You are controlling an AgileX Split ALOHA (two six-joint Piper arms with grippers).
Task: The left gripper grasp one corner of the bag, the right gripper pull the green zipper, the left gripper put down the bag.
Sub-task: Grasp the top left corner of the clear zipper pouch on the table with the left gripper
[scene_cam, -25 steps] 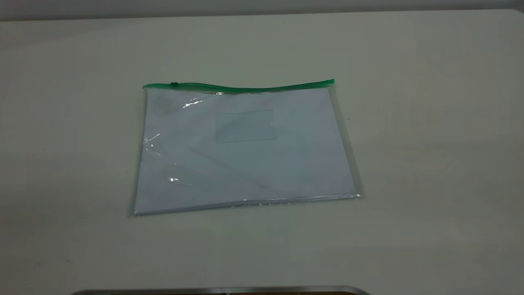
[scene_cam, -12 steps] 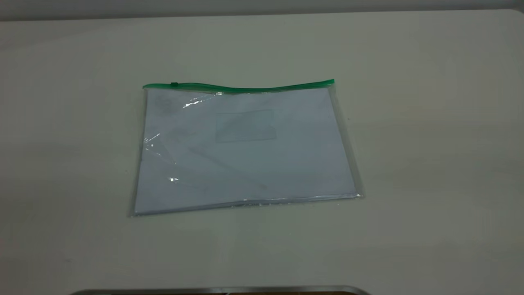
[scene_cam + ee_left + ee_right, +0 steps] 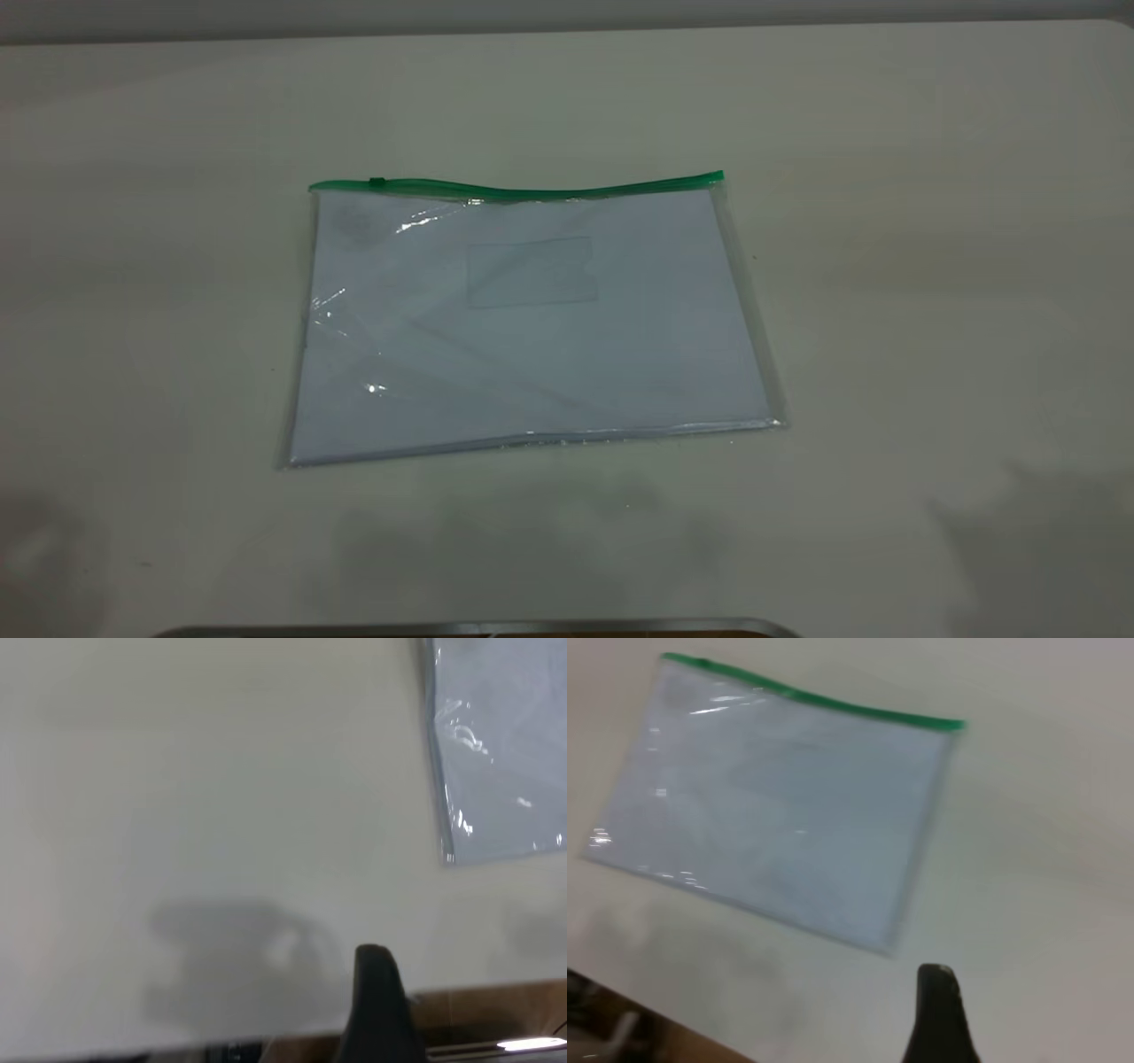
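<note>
Lying flat mid-worktop point(image 3: 930, 177): one clear rectangular plastic bag point(image 3: 532, 354), long axis across the frame, one green zipper strip point(image 3: 532, 189) along its far edge, slider point(image 3: 377, 182) near the upper-left corner point(image 3: 315, 188). Left gripper point(image 3: 379, 992) sits nearer that corner; right gripper point(image 3: 939, 1010) hangs off the bag's other side. Jaws' spread: cannot tell.

No readable text, label, brand, number or sign is shown. The paper sheets inside the bag point(image 3: 532, 328) appear blank, and nothing can be read on its small clear card pocket point(image 3: 530, 272).
</note>
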